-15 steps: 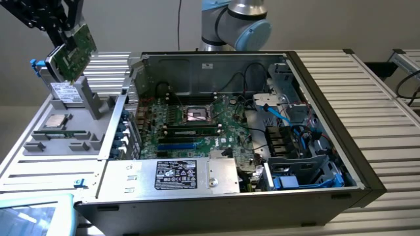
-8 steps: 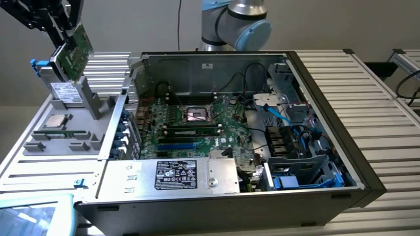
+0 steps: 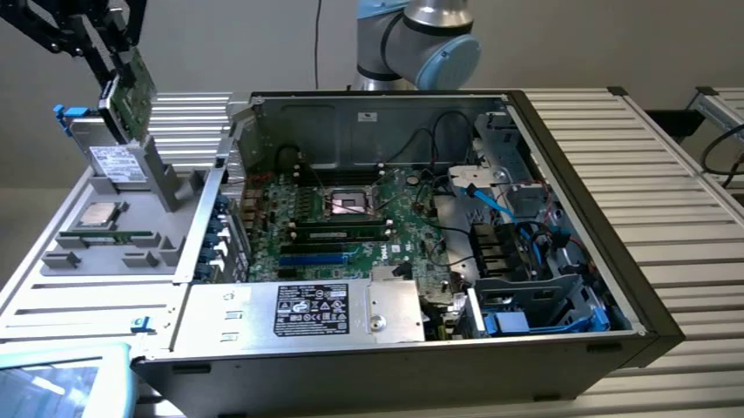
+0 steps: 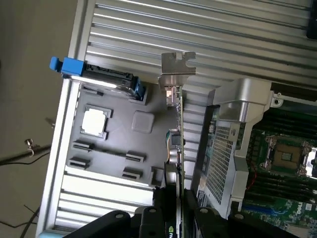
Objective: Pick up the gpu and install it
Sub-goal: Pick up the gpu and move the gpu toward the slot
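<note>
Robot gripper (image 3: 117, 61) holding the gpu (image 3: 138, 94) in the air over a grey plastic parts tray (image 3: 70, 252), beside an open black computer case (image 3: 605, 287).

The gripper is clamped on the small green circuit-board gpu, held edge-on with its silver metal bracket (image 4: 177, 67) farthest from the fingers. Just below it on the tray stand a silver hard drive with a blue handle (image 3: 117, 161) and a square silver processor chip (image 3: 99, 213). The case's silver side wall (image 3: 239, 144) stands between the gpu and the green motherboard (image 3: 348, 218).
</note>
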`<state>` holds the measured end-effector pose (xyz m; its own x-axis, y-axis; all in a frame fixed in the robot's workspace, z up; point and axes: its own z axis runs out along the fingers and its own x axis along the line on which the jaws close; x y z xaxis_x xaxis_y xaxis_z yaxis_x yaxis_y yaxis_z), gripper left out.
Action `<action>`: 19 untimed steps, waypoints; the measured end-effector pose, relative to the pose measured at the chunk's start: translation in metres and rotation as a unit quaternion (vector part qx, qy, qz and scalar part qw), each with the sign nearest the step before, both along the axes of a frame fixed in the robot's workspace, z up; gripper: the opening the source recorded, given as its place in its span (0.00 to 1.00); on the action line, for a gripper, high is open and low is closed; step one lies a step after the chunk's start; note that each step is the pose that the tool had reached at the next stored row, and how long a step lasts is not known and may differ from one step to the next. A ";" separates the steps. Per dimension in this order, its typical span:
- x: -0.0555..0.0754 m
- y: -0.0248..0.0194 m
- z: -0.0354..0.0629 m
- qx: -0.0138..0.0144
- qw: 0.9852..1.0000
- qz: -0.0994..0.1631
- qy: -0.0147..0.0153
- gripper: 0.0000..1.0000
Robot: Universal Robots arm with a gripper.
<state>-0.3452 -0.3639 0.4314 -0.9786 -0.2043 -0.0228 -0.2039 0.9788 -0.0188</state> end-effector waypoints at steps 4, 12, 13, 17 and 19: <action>0.000 0.0000 0.0000 0.000 0.999 0.037 0.000 0.27; 0.000 0.0000 0.0000 0.000 0.994 0.108 0.000 0.27; 0.000 0.0000 0.0000 0.000 0.993 0.116 0.000 0.27; 0.000 0.0000 0.0000 0.001 0.989 0.151 0.000 0.27; 0.000 0.0000 0.0000 0.001 0.986 0.168 0.000 0.27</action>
<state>-0.3452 -0.3639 0.4314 -0.8560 -0.5164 -0.0229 -0.5162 0.8563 -0.0165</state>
